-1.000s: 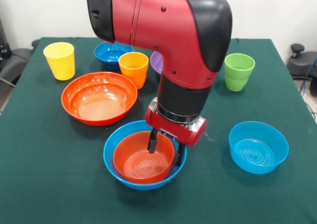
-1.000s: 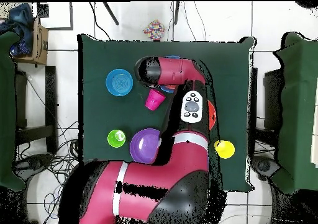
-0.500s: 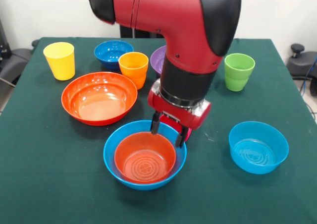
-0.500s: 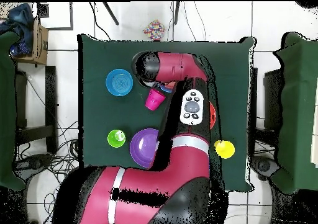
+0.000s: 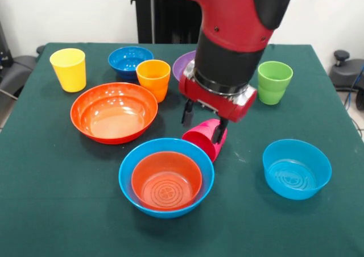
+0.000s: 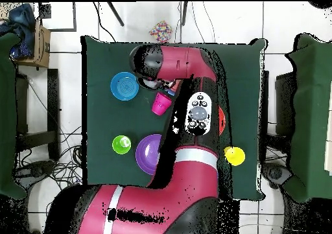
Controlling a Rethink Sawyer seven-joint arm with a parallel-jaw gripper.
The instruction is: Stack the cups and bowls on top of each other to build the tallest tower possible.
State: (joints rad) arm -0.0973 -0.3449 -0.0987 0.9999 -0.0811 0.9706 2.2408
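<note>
Because the pink cup (image 5: 205, 138) lies tipped on its side just behind the nested orange bowl (image 5: 166, 181) and light-blue bowl (image 5: 128, 180) near the surface's (image 5: 51, 211) front edge, mouth toward them, the pincer (image 5: 202, 124) hangs directly above, fingers spread, holding nothing.

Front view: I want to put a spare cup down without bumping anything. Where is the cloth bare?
Bare cloth runs along the near edge, left of the nested bowls, and between them and the small light-blue bowl. The far middle is crowded: orange cup, dark-blue bowl, gripper over the tipped pink cup.
</note>
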